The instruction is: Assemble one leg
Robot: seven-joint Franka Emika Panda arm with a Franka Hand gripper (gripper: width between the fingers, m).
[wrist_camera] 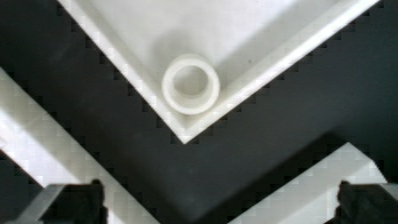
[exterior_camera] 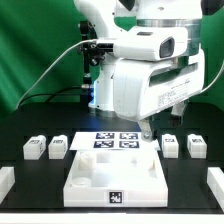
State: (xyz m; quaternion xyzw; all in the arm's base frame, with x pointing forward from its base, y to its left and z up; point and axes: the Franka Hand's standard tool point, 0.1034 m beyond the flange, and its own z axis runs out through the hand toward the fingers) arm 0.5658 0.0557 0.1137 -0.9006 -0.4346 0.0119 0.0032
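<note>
Four small white legs with tags stand on the black table: two at the exterior view's left [exterior_camera: 33,146] [exterior_camera: 59,146] and two at its right [exterior_camera: 170,146] [exterior_camera: 196,144]. The large white tabletop [exterior_camera: 115,178] lies in front. My gripper [exterior_camera: 148,128] hangs over the tabletop's near right corner, away from every leg. In the wrist view that corner [wrist_camera: 267,40] points toward the gripper [wrist_camera: 217,205], with a round socket hole [wrist_camera: 191,83] in it. The dark fingertips [wrist_camera: 71,202] stand wide apart with nothing between them. No leg shows in the wrist view.
The marker board [exterior_camera: 113,140] lies flat behind the tabletop, under the arm. White blocks sit at the table's front corners [exterior_camera: 6,180] [exterior_camera: 214,182]. A green backdrop and cables stand behind the arm.
</note>
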